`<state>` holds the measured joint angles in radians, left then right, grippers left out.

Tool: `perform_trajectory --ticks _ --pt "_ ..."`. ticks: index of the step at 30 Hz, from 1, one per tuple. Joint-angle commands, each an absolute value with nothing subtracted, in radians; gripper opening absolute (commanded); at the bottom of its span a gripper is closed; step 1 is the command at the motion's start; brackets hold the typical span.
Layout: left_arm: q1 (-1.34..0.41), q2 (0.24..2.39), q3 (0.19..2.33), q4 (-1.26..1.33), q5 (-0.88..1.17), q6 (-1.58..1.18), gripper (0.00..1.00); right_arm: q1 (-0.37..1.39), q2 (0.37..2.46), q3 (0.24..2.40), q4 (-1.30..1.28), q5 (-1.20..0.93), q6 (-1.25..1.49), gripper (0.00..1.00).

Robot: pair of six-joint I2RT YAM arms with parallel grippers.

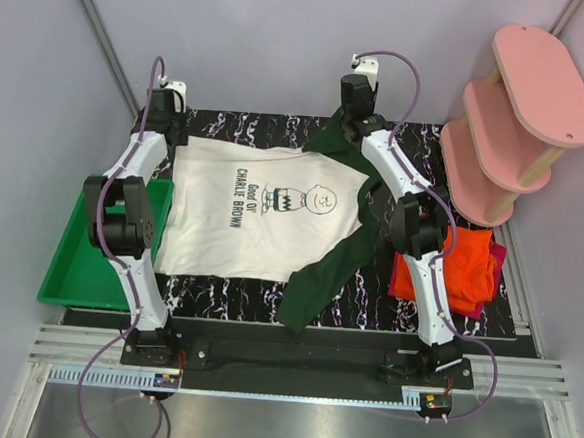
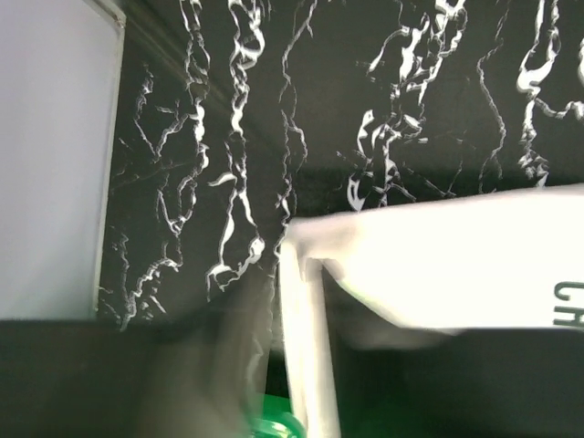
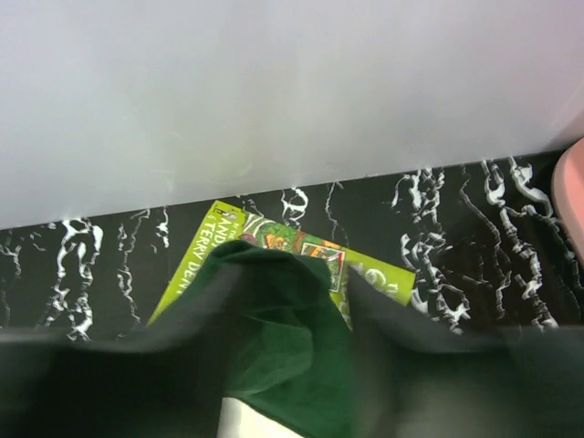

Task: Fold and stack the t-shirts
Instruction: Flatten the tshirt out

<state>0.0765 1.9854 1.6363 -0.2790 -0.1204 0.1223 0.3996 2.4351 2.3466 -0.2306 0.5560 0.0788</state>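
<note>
Cream-white Charlie Brown t-shirt (image 1: 262, 212) spread flat, print up, on black marbled mat (image 1: 228, 126), mid-table; near green sleeve (image 1: 318, 271) trails toward the arm bases. Left gripper (image 1: 169, 120) sits over the shirt's far-left corner. In the wrist view a white hem runs between its blurred fingers; clamped or loose, cannot tell. Right gripper (image 1: 358, 108) at the far-right corner, far green sleeve (image 3: 283, 347) bunched between its fingers; gripping or not, cannot tell. Green book (image 3: 228, 233) lies partly under that sleeve. Orange t-shirt (image 1: 469, 262) piled on magenta-red t-shirt (image 1: 400, 282), just right of the right arm. Green tray (image 1: 73, 264) left, pink shelf (image 1: 520, 105) far right.
</note>
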Motion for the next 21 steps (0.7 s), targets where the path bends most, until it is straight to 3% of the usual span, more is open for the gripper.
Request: perform_trajectory --ticks 1,2,3,9,13,14,17,21 --pt "0.083 1.965 1.661 -0.244 -0.117 0.106 0.65 0.39 2.434 2.378 -0.224 0.543 0.104 0.7" --pt "0.083 1.957 1.658 -0.244 -0.117 0.101 0.77 0.393 2.419 2.378 -0.225 0.542 0.103 0.77" --pt "0.083 1.939 1.652 -0.242 -0.115 0.097 0.8 0.396 2.408 2.373 -0.232 0.54 0.101 0.87" --pt "0.083 1.83 1.554 -0.247 -0.057 0.081 0.78 0.403 2.269 2.194 -0.27 0.493 0.161 0.85" --pt "0.078 1.721 1.431 -0.261 0.047 0.066 0.76 0.403 2.203 2.002 -0.25 0.428 0.241 0.73" --pt "0.075 1.71 1.395 -0.268 0.063 0.069 0.75 0.403 2.206 1.946 -0.241 0.425 0.251 0.62" --pt "0.069 1.69 1.342 -0.29 0.115 0.072 0.74 0.403 2.229 1.902 -0.215 0.417 0.282 0.44" --pt "0.057 1.689 1.296 -0.307 0.132 0.08 0.7 0.403 2.279 1.92 -0.209 0.382 0.319 0.4"
